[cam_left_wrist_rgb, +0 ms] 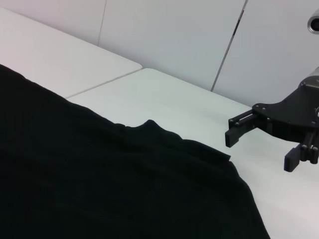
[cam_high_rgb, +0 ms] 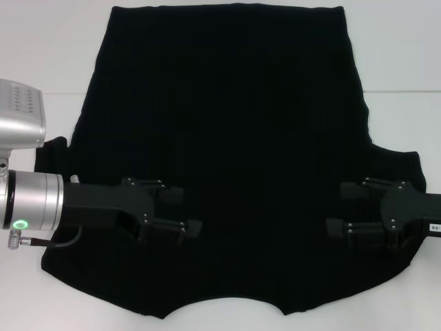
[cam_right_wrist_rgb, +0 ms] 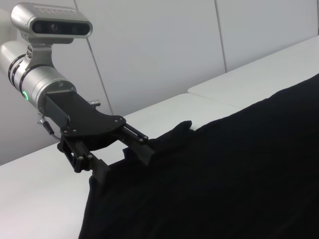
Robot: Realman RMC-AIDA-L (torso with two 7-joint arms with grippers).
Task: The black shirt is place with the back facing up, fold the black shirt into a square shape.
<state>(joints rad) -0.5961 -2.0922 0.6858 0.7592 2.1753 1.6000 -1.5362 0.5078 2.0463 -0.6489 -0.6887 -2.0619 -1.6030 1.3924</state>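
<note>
Fingers: on both grippers I see them spread apart, with nothing between them.
Left gripper (cam_high_rgb: 176, 211): it hovers over the near left part of the shirt, pointing to the middle.
Right gripper (cam_high_rgb: 342, 209): it hovers over the near right part, facing the left one.
Black shirt (cam_high_rgb: 227, 124): I see it spread flat on the white table (cam_high_rgb: 400, 48), neckline toward me.
</note>
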